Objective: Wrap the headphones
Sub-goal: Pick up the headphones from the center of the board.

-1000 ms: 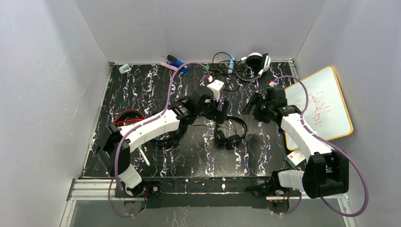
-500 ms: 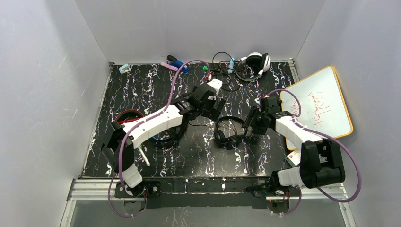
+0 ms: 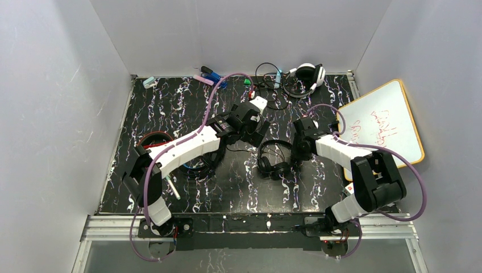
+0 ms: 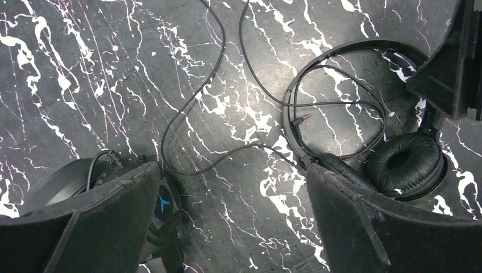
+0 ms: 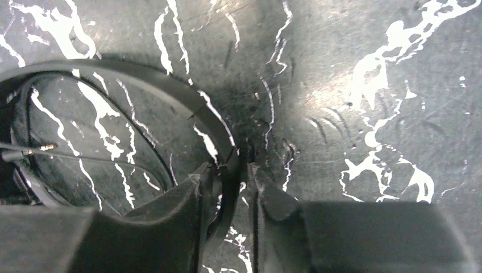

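Right wrist view: my right gripper straddles the thin plastic headband of the all-black wired headphones, which lie mid-way across the black marbled tabletop. I cannot tell if it bites. Light, springy band, best held here. Left gripper gapes, empty.

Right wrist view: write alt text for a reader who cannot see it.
The right hand straddles the thin headband of the all-black headphones on a black, white-veined table, its fingers not quite clamped. Inside the band's loop, at left, lies the gold jack plug.
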Tool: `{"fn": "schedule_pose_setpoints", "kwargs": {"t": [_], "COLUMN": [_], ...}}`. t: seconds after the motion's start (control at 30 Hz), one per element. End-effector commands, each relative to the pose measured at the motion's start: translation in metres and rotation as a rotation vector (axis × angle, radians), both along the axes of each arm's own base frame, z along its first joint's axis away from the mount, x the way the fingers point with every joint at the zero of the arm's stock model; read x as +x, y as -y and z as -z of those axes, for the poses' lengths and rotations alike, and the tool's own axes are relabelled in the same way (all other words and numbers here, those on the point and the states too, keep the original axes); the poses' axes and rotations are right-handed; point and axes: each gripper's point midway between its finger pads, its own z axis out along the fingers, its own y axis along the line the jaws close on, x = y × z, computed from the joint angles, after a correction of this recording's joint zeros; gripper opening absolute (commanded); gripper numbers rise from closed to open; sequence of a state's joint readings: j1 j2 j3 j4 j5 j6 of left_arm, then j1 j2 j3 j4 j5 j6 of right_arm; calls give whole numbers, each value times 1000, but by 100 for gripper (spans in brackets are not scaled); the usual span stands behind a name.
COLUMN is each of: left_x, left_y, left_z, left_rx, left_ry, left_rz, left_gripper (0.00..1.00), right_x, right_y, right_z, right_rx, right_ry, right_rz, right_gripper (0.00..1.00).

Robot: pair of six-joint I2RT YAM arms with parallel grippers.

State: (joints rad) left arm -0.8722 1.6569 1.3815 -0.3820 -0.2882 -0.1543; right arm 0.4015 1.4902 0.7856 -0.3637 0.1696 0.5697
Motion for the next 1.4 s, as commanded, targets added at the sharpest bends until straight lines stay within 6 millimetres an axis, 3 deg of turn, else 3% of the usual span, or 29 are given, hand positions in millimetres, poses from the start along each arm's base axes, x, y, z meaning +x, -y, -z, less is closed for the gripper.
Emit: {"fn": "schedule_pose_setpoints", "kwargs": {"t": [0.0, 0.03, 0.13, 0.3, 0.33, 0.5, 0.63, 0.83, 1.07, 1.2, 1.37], "left_x": [6, 6, 5, 2, 1, -12, -27, -41, -54, -68, -65], "left_y": [-11, -12, -14, -12, -11, -5, 3, 5, 18, 43, 64], "left_z": [-18, -17, -19, -44, -51, -96, -125, -156, -150, -142, -131], "left_rx": [16, 23, 31, -30, -46, -162, -272, -364, -392, -471, -560], "left_ry": [46, 47, 45, 75, 81, 121, 160, 252, 336, 355, 306], "left_rz": [-32, -33, -31, -25, -14, 54, 150, 251, 424, 580, 582], "left_gripper": [98, 99, 98, 98, 99, 98, 99, 99, 98, 82, 76], "right_x": [15, 19, 38, 67, 71, 72, 64, 55, 47, 43, 39], "right_y": [14, 14, 18, 51, 58, 70, 66, 66, 59, 54, 53], "right_z": [-10, -15, -50, -140, -166, -256, -302, -327, -333, -338, -346], "right_rx": [-95, -96, -134, -263, -275, -223, -121, -109, -80, -47, -24], "right_ry": [48, 70, 197, 491, 574, 872, 1064, 1126, 1109, 1116, 1136], "right_rz": [27, 23, 18, 126, 164, 230, 218, 180, 124, 101, 93], "right_gripper": [21, 11, 6, 5, 5, 3, 2, 2, 2, 2, 2]}}
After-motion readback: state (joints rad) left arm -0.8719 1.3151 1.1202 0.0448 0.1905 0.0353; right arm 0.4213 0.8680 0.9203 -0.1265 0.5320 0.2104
